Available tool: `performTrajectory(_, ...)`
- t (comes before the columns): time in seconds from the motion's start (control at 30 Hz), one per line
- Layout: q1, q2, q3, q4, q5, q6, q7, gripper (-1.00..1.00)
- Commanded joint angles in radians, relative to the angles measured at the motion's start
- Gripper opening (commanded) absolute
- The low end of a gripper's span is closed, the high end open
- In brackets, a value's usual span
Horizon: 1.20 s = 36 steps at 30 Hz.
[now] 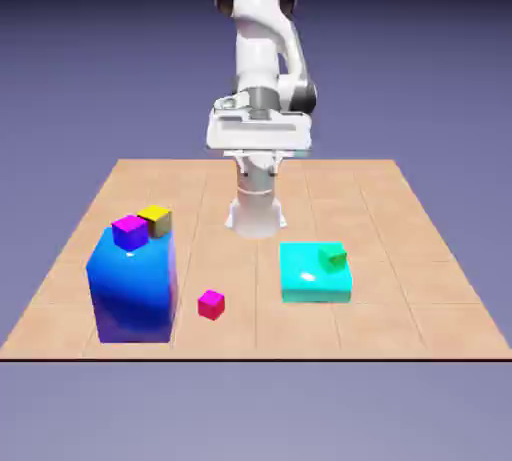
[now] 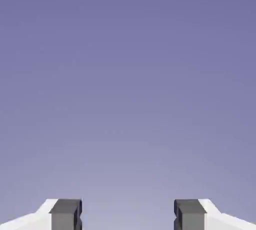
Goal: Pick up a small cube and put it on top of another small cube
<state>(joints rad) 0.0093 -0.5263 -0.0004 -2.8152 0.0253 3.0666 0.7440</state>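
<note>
The gripper (image 2: 128,215) gapes wide, empty (only backdrop between its tips). The tiny pink cube (image 1: 211,304), lower-middle near the blue block (image 1: 132,284), risks being nudged aside by a misaligned descent.

A: Small cube (image 1: 211,304)?
B: Tiny, hot-pink, reddish sides. Flat on the tabletop (image 1: 420,289), alone, just off the big blue block's (image 1: 132,289) lower corner.
A: Other one?
B: Purple cube (image 1: 129,231), magenta top, upright atop the blue block, touching a yellow-orange cube (image 1: 156,219).
</note>
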Motion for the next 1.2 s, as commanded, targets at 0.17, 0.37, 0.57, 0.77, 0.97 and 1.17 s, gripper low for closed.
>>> performTrajectory(0.17, -0.013, 0.217, -0.002, -0.026, 0.126, 0.147, 0.015, 0.0)
performTrajectory(0.37, -0.027, 0.435, -0.003, -0.052, 0.252, 0.294, 0.029, 0.0)
performTrajectory(0.57, -0.04, 0.652, -0.005, -0.078, 0.378, 0.442, 0.044, 0.0)
performTrajectory(0.77, -0.06, 0.804, -0.002, -0.074, 0.427, 0.538, 0.062, 0.0)
performTrajectory(0.97, -0.134, 1.021, 0.02, 0.029, 0.32, 0.649, 0.123, 0.0)
performTrajectory(1.17, -0.123, 0.989, 0.017, 0.013, 0.335, 0.633, 0.114, -1.0)
